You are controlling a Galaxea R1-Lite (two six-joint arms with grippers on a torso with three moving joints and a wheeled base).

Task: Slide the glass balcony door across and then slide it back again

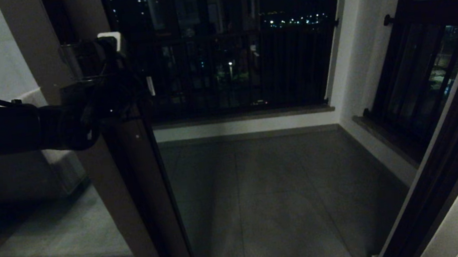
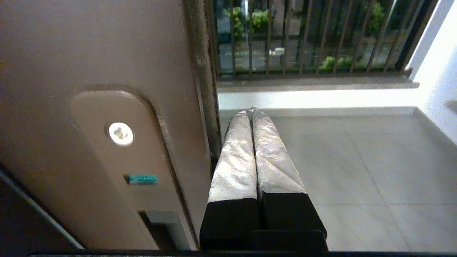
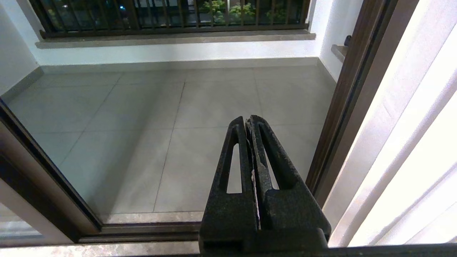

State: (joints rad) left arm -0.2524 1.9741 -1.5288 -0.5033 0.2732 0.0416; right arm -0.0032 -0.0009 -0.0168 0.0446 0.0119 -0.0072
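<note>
The left arm reaches in from the left edge at about handle height, and the left hand [image 2: 252,111] lies against the open edge of the glass balcony door [image 1: 133,189], its two foil-wrapped fingers [image 2: 235,160] pressed together with nothing between them, just beside the stile. In the head view this hand is a dark mass and its fingers cannot be made out there. The brown handle plate [image 2: 121,150] with its silver screw [image 2: 121,134] and a small green tab [image 2: 141,179] sits on the stile beside the fingers. The right hand [image 3: 248,119] hangs low near the right door jamb [image 3: 342,117], its black fingers closed on nothing. The door stands at the left, leaving the opening clear across to the jamb. Beyond lie the grey tiled balcony floor [image 1: 269,192], then a white low wall topped by a dark railing [image 1: 244,71]; a black-framed side window [image 1: 423,69] is far right.
</note>
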